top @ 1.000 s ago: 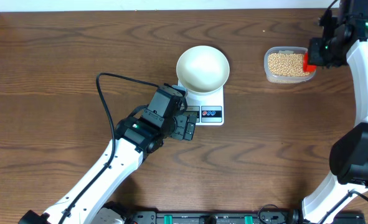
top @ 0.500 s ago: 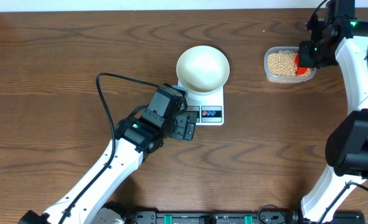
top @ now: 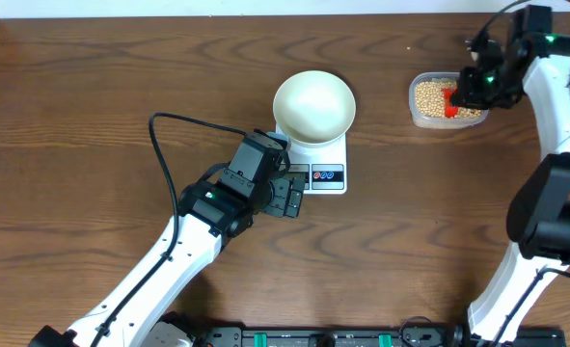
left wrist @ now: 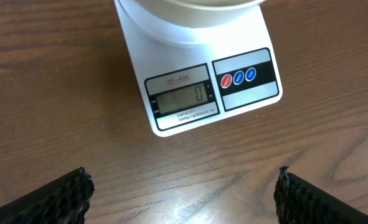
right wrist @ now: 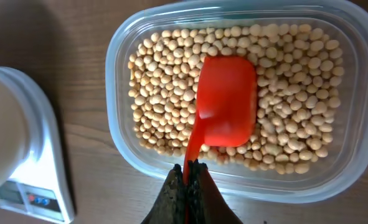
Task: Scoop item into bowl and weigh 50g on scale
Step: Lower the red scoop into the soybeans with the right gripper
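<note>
Left claw [left wrist: 184,190] over bench [top: 92,87]. Scale [left wrist: 246,78] just ahead of it, display end nearest. Bowl [top: 313,104] sits on scale's far end. Right claw [right wrist: 188,177] at tub [right wrist: 118,134] rim, well apart from scale. Its scoop [right wrist: 226,101] is held by the handle, head on beans [right wrist: 165,81] in tub.

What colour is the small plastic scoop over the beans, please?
Red scoop, best seen in right wrist view.
</note>
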